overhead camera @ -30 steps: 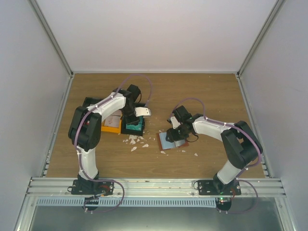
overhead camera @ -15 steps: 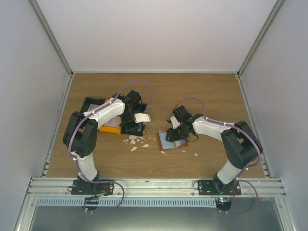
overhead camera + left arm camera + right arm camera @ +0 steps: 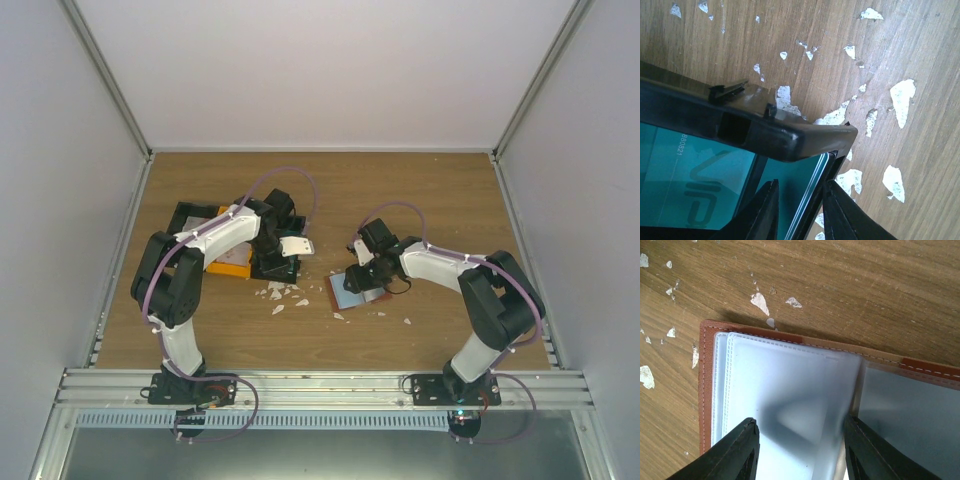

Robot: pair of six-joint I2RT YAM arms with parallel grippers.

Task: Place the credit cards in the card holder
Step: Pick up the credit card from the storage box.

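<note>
White scraps (image 3: 280, 292) litter the middle of the bench (image 3: 420, 200). Just to their right the card holder (image 3: 350, 297) lies open and flat. Its clear inner sleeves (image 3: 790, 385) face up, and the ones in view look empty.

The right gripper (image 3: 800, 420) hangs directly over those sleeves with its jaws well apart and nothing between them. Whether the tips touch the plastic cannot be told.

Farther back and to the left, the left gripper (image 3: 800, 183) is at the corner of a black bin (image 3: 780, 132). Its jaws are narrowly apart, straddling the edge of a teal credit card (image 3: 695, 170) that lies inside the bin. No clamp on the card is evident. An orange bin (image 3: 230, 266) sits just beside it.

Judgement: the task is at an early stage. No card is visibly seated in the holder. Pick-up, transfer and insertion remain.
</note>
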